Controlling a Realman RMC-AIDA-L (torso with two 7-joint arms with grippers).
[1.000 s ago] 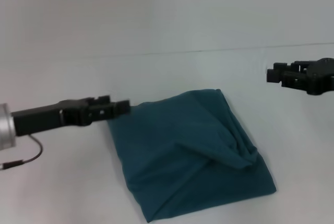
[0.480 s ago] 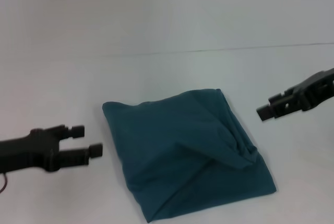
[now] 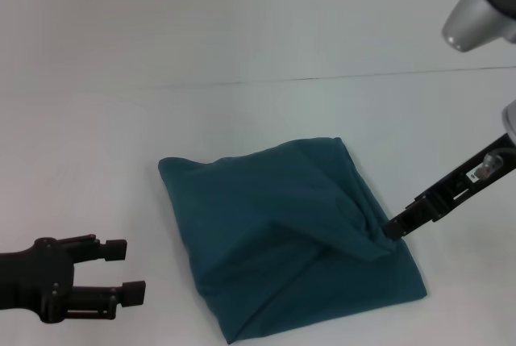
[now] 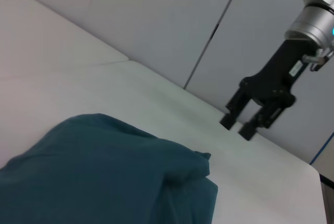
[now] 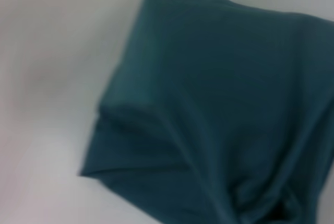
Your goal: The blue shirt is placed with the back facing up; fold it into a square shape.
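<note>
**Shirt nearly square, one bunched corner left**

The shirt (image 3: pixel 282 237) is lying folded on the white worktop (image 3: pixel 97 144), roughly square. The right claw (image 3: pixel 393 227), slightly parted, is hovering above its rumpled right corner. The left claw (image 3: pixel 119 270) is hovering wide, well apart.

Table (image 3: pixel 97 144) open around blue shirt (image 3: pixel 274 233).

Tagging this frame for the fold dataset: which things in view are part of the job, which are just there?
Part of the job:
- blue shirt, folded into a rough square, one bunched lump at its right edge
- right gripper, tips in the air above that lump, open in the left wrist view
- left gripper, open, clear of the shirt at near left

Just there:
- white table
- grey wall
</note>
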